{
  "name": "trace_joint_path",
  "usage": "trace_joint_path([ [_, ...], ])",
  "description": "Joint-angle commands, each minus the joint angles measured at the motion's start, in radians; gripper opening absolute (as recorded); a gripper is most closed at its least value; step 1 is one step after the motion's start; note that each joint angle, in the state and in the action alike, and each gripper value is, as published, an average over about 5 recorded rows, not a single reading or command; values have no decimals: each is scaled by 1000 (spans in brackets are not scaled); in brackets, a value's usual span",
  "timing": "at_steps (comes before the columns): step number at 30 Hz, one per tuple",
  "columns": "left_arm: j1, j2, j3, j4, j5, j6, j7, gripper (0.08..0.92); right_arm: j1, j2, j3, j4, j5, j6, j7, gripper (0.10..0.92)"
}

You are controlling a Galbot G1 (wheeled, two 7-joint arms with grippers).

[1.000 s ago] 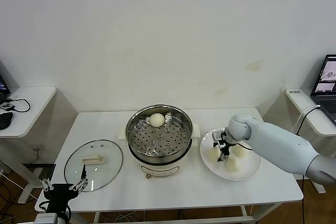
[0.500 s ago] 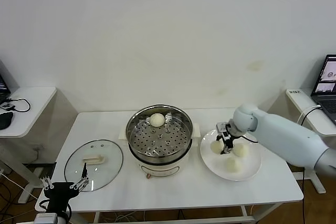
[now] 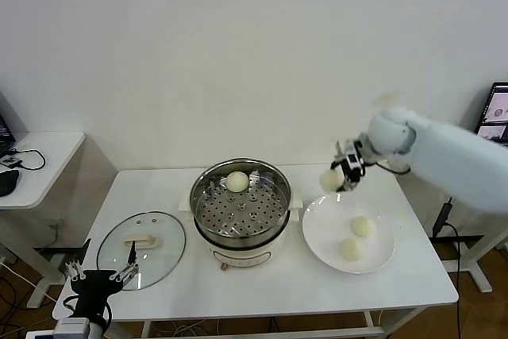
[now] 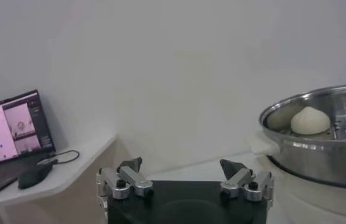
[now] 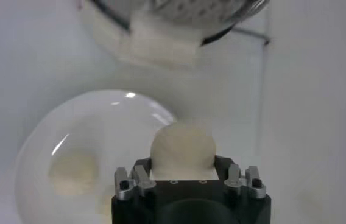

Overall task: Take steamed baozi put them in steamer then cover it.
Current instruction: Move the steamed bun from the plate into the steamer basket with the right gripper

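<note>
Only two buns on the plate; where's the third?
Head view: the right gripper holds the bun in the air, above the plate's far edge, right of the steamer.

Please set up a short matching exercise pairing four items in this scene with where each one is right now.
Items:
1. glass lid
2. lifted baozi
3. baozi in the steamer
4. left end effector

Places:
A. held by the right end effector above the table
B. on the perforated tray
C. flat on the table, left of the steamer
D. open, near the table's front-left corner

Pairs: 1-C, 2-A, 3-B, 4-D
</note>
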Motion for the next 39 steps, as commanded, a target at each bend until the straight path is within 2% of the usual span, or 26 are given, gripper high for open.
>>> trace_joint_path([
  [1, -2, 5, -3, 4, -2, 1, 1, 823, 169, 162, -85, 53, 214, -106, 73, 648],
  [9, -25, 29, -18, 16, -5, 3, 2, 823, 52, 411, -84, -42, 318, -193, 172, 653],
  [16, -35, 28, -38, 15, -5, 7, 7, 823, -42, 545, -75, -142, 364, -260, 246, 653],
  [39, -33, 18, -50, 3, -4, 7, 10, 823, -171, 662, -81, -300, 293, -291, 272, 656],
])
